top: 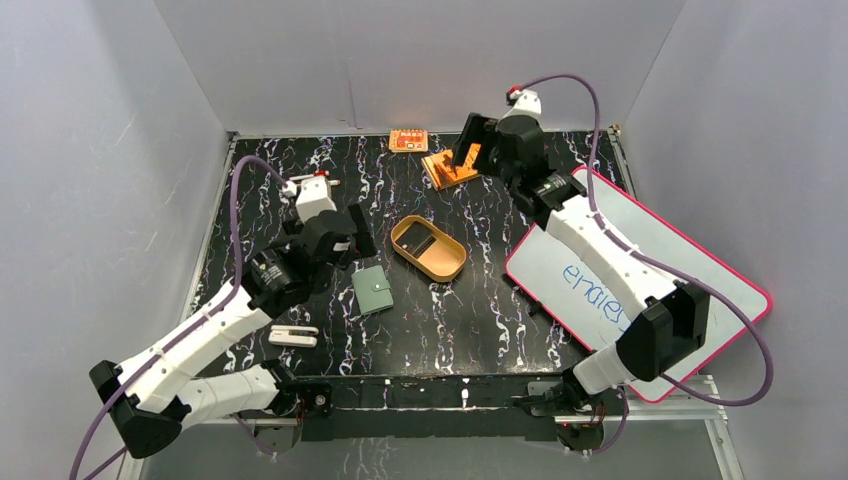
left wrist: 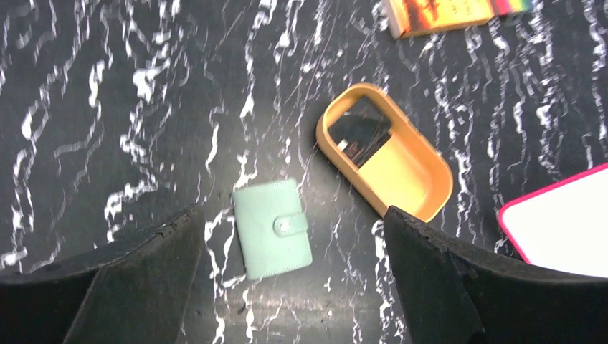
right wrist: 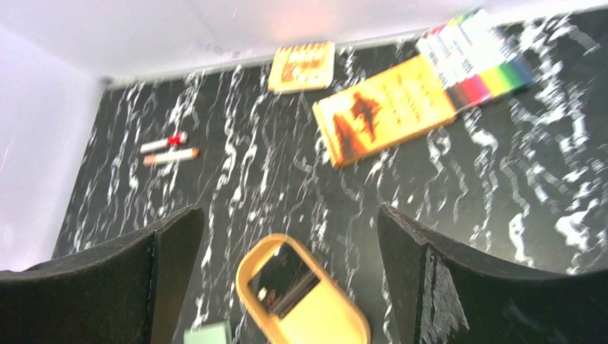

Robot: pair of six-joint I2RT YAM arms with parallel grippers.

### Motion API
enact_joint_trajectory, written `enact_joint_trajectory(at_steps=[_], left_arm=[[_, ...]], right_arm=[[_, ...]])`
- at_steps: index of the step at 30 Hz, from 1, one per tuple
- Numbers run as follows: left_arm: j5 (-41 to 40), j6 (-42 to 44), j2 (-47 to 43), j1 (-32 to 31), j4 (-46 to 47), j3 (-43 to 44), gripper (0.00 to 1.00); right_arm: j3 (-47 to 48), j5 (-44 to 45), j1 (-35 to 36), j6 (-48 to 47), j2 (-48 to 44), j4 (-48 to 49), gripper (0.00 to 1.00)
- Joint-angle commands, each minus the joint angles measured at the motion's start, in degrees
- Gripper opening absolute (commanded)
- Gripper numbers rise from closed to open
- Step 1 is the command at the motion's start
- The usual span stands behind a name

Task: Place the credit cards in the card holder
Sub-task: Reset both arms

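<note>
Below wide-apart, empty left fingers (left wrist: 129, 287), card holder (left wrist: 272, 238) snapped shut; right fingers (right wrist: 437, 287) likewise apart, empty. Could pinch tray (left wrist: 405, 175) wall instead of thin cards (left wrist: 361, 135) lying flat inside, tipping it.

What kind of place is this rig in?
Probably a lab data-collection booth, not a home or office: plain white panel walls box in a black marbled tabletop, and scattered props lie on it, such as a whiteboard, a tan tray and a green card holder.
</note>
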Motion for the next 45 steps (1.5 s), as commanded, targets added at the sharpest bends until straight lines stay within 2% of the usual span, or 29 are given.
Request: enact_joint_trajectory(at_steps=[1, 5, 8, 9, 12, 14, 15, 18, 23, 27, 31, 35, 42, 45], left_arm=[[-4.02, 14.43, 2.09, -0.16, 5.56, 9.17, 0.92], [-4.78, 22.24, 4.44, 1.45, 10.79, 15.82, 0.93], [-1.03, 23.93, 8.27, 4.51, 10.89, 26.57, 0.93], [0.27, 24.43, 10.03, 5.06, 10.13, 31.36, 0.93], [4.74, 26.88, 15.19, 5.24, 8.18, 44.56, 0.92], [11.18, 30.26, 16.04, 5.23, 8.58, 50.41, 0.92], [15.38, 32.72, 15.62, 5.23, 9.81, 51.52, 0.91], [20.78, 37.43, 12.72, 5.25, 11.95, 50.5, 0.92], [13.38, 38.58, 5.26, 5.27, 12.05, 44.22, 0.93], [3.47, 40.08, 1.62, 5.23, 11.25, 39.4, 0.93], [0.72, 40.98, 0.16, 5.23, 11.36, 38.4, 0.93], [0.6, 42.16, 2.12, 5.02, 11.45, 42.98, 0.93], [1.88, 43.16, 5.89, 3.88, 11.66, 48.3, 0.93], [4.19, 43.45, 7.13, 3.78, 12.18, 48.8, 0.93]], right_arm=[[11.32, 8.3, -1.19, -6.22, 3.43, 1.32, 0.99], [17.14, 14.17, -1.07, -13.46, 4.04, 0.18, 0.99], [19.26, 15.55, 1.0, -17.82, 0.88, 4.84, 0.98], [21.31, 17.08, 3.17, -20.31, 0.35, 5.93, 0.99], [24.61, 25.9, 15.29, -41.22, -1.71, 19.46, 0.99], [23.95, 28.39, 24.59, -53.09, -4.34, 28.06, 0.99], [23.17, 28.87, 27.71, -55.83, -5.87, 30.29, 0.99], [19.45, 27.07, 30.68, -52.88, -11.72, 25.43, 0.99], [4.38, 22.11, 30.74, -47.48, -26.4, 20.9, 0.99], [1.53, 22.06, 30.77, -43.23, -32.64, 16.7, 0.99], [3.35, 23.7, 30.77, -42.79, -33.2, 13.84, 0.99], [6.93, 25.64, 30.74, -46.59, -30.82, 16.24, 0.99], [14.42, 22.37, 30.73, -50.96, -26.57, 17.6, 0.99], [13.87, 21.0, 30.73, -52.61, -26.22, 21.25, 0.99]])
